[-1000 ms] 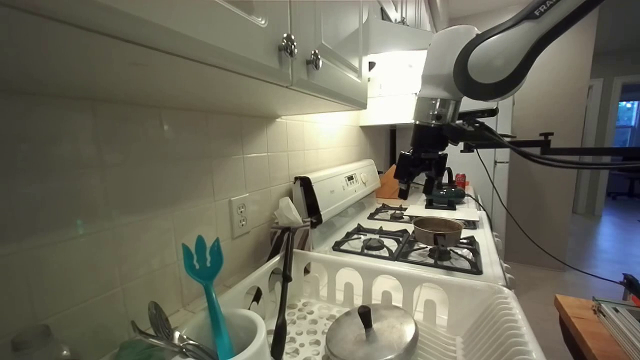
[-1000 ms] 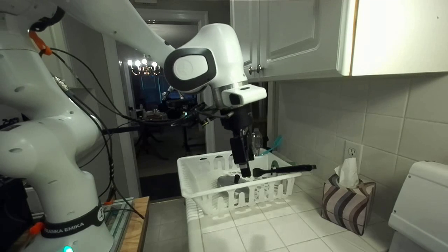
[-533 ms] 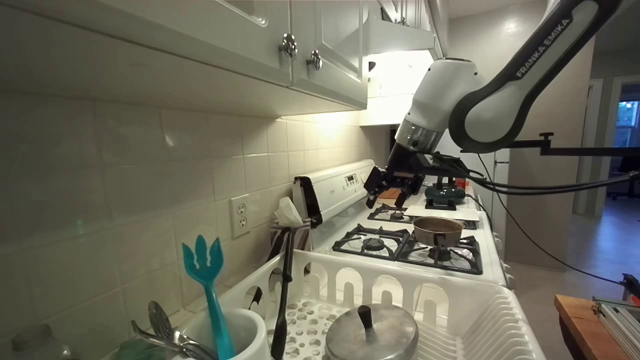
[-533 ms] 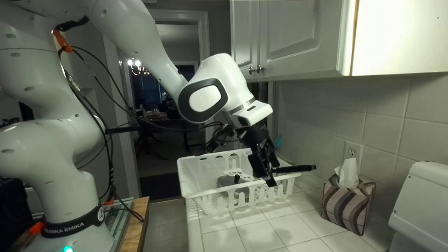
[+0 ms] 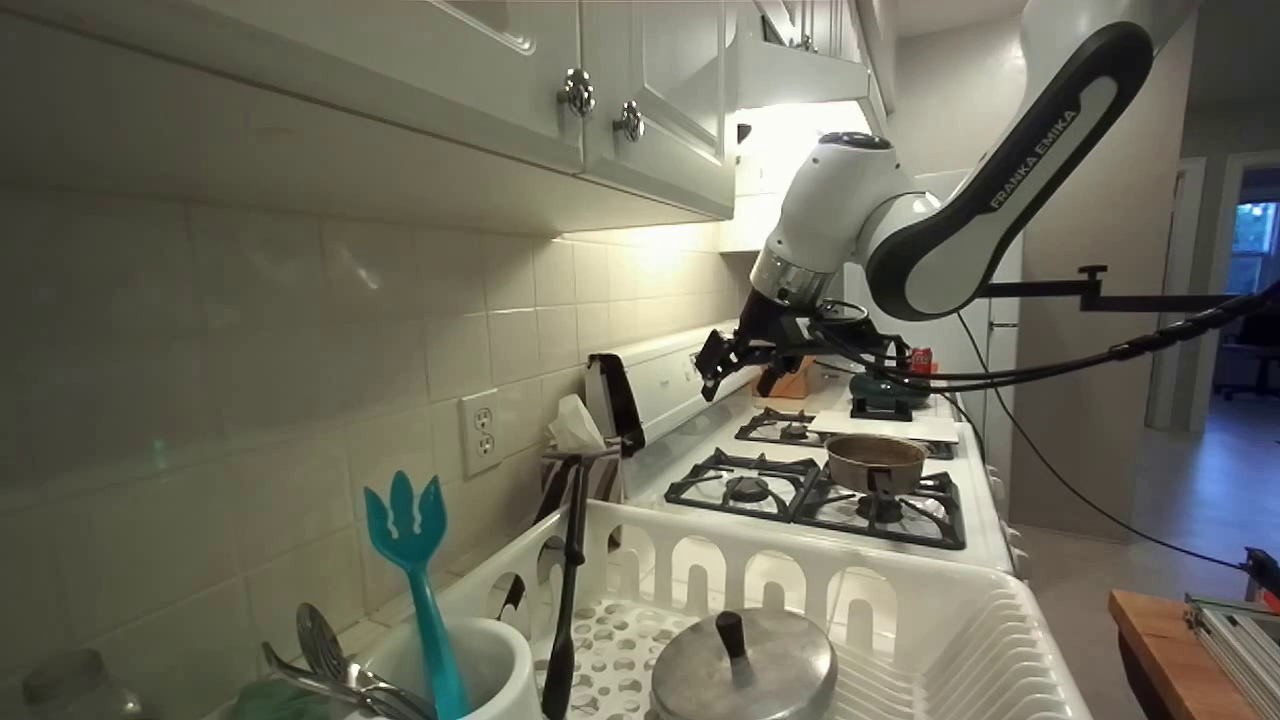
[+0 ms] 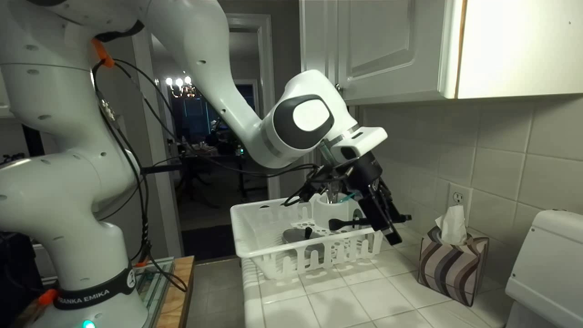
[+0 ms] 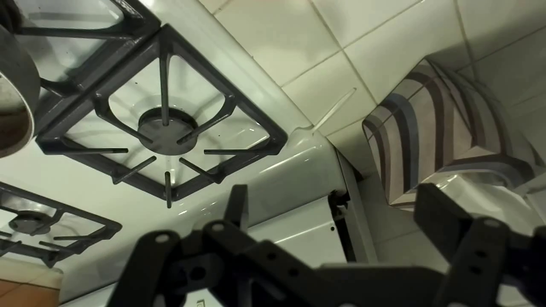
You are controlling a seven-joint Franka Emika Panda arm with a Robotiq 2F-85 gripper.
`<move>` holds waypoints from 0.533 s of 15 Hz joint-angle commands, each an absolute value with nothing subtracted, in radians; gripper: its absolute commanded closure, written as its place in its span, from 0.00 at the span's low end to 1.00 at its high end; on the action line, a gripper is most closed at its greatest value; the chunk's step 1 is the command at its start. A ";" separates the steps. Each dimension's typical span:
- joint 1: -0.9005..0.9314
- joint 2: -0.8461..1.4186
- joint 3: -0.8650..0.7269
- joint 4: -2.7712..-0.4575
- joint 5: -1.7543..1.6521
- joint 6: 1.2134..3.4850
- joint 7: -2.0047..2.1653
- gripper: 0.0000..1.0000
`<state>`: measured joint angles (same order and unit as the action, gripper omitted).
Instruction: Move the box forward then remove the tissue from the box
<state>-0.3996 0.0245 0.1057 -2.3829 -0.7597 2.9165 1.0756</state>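
Observation:
The box (image 6: 448,269) is a tissue box with wavy brown, grey and dark stripes. It stands upright on the tiled counter near the wall. A white tissue (image 6: 454,226) sticks up from its top. In an exterior view the tissue (image 5: 576,425) shows, and the box is mostly hidden behind the dish rack and a black utensil. In the wrist view the box (image 7: 420,128) and tissue (image 7: 486,198) are at the right, partly behind a finger. My gripper (image 6: 395,228) is open, empty and tilted. It is in the air apart from the box (image 5: 738,388) (image 7: 335,195).
A white dish rack (image 5: 780,545) holds a metal lid (image 5: 745,668) and a black utensil (image 6: 344,223). The stove's back panel (image 6: 546,259) stands close beside the box. A pot (image 5: 876,463) sits on the stove. Wall cabinets (image 6: 387,50) hang above the counter.
My gripper has moved toward the wall and the tissue box and has tilted from near vertical. The box and tissue have not moved.

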 commanded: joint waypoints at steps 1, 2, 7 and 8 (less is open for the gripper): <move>-0.400 0.027 0.106 -2.378 -0.762 2.914 1.076 0.00; -0.400 0.028 0.106 -2.377 -0.763 2.914 1.076 0.00; -0.395 0.122 0.106 -2.318 -0.788 2.975 1.048 0.00; -0.392 0.136 0.099 -2.301 -0.816 2.988 1.067 0.00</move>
<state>-0.3959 0.0671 0.1060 -2.3634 -0.7628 2.9468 1.0513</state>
